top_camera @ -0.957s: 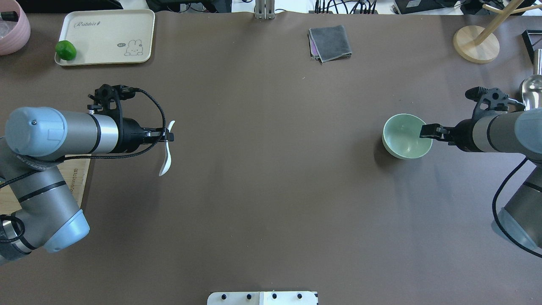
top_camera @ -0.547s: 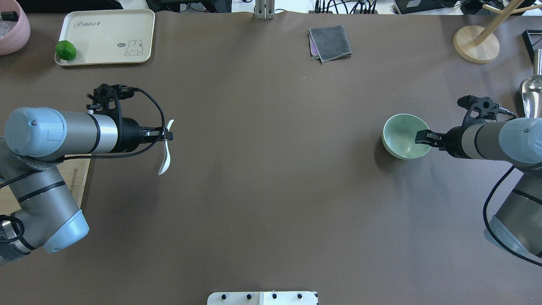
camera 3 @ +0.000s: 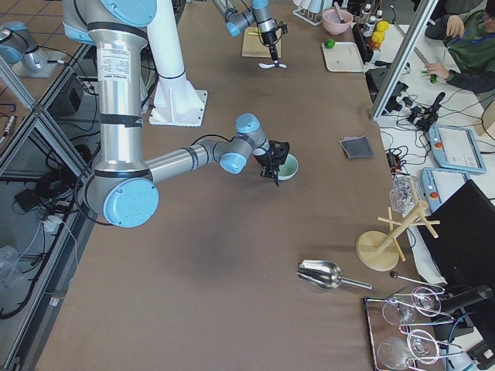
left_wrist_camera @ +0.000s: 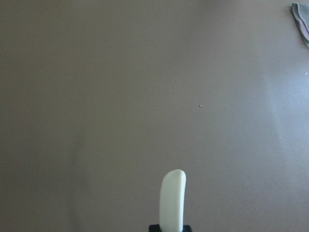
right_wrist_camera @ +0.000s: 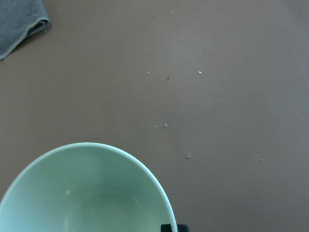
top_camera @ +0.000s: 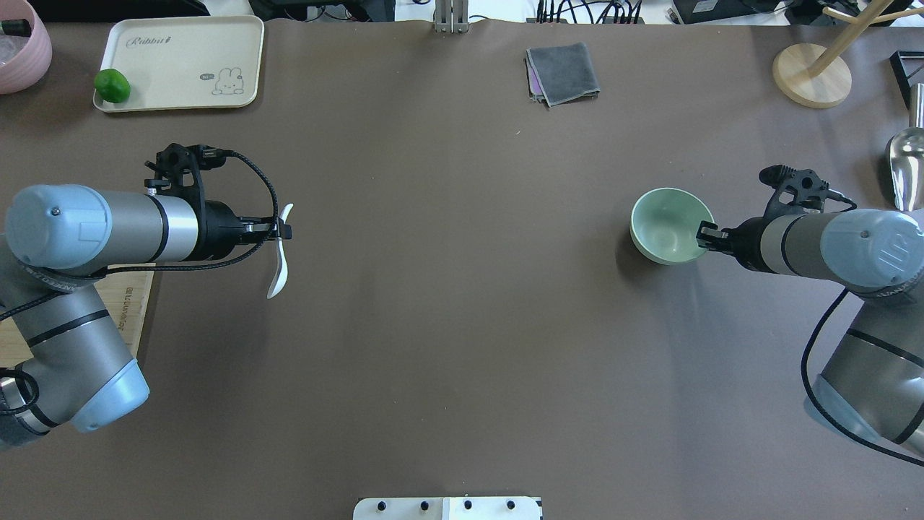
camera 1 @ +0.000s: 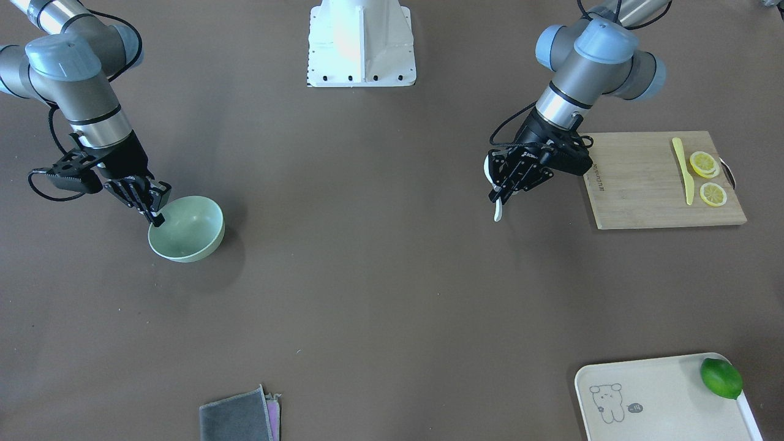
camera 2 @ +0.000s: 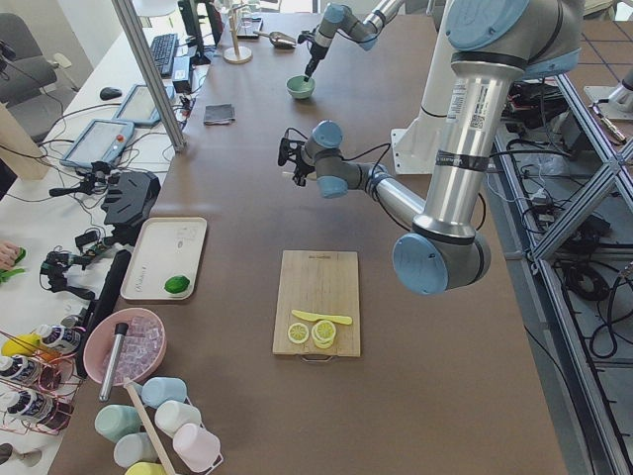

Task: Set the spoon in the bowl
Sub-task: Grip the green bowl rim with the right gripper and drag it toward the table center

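The white spoon (top_camera: 278, 267) is held crosswise in my left gripper (top_camera: 283, 231), which is shut on it above the table's left side. It also shows in the front view (camera 1: 498, 211), and its end in the left wrist view (left_wrist_camera: 173, 198). The mint-green bowl (top_camera: 665, 220) is empty on the right side. My right gripper (top_camera: 702, 234) is shut on the bowl's near-right rim, as the front view (camera 1: 157, 215) shows. The bowl fills the lower left of the right wrist view (right_wrist_camera: 87, 188). I cannot tell whether the bowl is off the table.
A cream tray (top_camera: 180, 61) with a lime (top_camera: 112, 85) sits far left, and a grey cloth (top_camera: 563, 72) far centre. A cutting board (camera 1: 637, 184) with a yellow knife (camera 1: 683, 168) and lemon slices lies by the left arm. A wooden stand (top_camera: 812, 76) and a metal scoop (top_camera: 906, 162) are far right.
The right gripper has moved the bowl to the left, toward the table's middle. The left gripper with the spoon has hardly moved.
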Motion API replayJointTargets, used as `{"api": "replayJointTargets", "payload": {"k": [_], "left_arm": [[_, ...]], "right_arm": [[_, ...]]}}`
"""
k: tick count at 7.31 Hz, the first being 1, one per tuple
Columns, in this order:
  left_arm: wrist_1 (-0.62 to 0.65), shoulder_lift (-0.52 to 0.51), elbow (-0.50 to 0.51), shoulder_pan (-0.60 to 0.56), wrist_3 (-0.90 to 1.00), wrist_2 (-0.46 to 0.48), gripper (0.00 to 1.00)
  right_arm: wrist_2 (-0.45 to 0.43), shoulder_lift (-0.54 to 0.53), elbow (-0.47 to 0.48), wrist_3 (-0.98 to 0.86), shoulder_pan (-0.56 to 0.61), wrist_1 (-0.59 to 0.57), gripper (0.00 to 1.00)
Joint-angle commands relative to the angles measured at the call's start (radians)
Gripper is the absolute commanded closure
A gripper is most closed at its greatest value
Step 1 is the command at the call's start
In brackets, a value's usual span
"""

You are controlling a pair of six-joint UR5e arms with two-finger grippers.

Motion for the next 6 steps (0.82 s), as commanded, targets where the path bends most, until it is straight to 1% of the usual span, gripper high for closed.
{"api": "replayJointTargets", "payload": {"k": [1, 2, 3, 4, 5, 6], "left_arm": [[0.000, -0.003, -0.004, 0.002, 0.000, 0.002, 1.00], [0.000, -0.012, -0.004, 0.006, -0.003, 0.000, 1.00], [0.002, -0.023, -0.001, 0.008, -0.003, 0.000, 1.00], [0.002, -0.039, 0.002, 0.008, -0.006, -0.002, 1.00], [0.003, -0.047, 0.007, 0.008, -0.008, -0.002, 1.00], [0.003, -0.052, 0.007, 0.008, -0.008, -0.002, 1.00]], "right_arm": [[-0.050, 0.154, 0.031, 0.096, -0.067, -0.164, 1.00], [-0.115, 0.261, 0.040, 0.170, -0.139, -0.309, 1.00], [-0.174, 0.330, 0.038, 0.243, -0.227, -0.406, 1.00], [-0.235, 0.402, 0.028, 0.299, -0.303, -0.474, 1.00], [-0.262, 0.482, 0.008, 0.352, -0.356, -0.538, 1.00], [-0.280, 0.538, -0.053, 0.364, -0.382, -0.552, 1.00]]}}
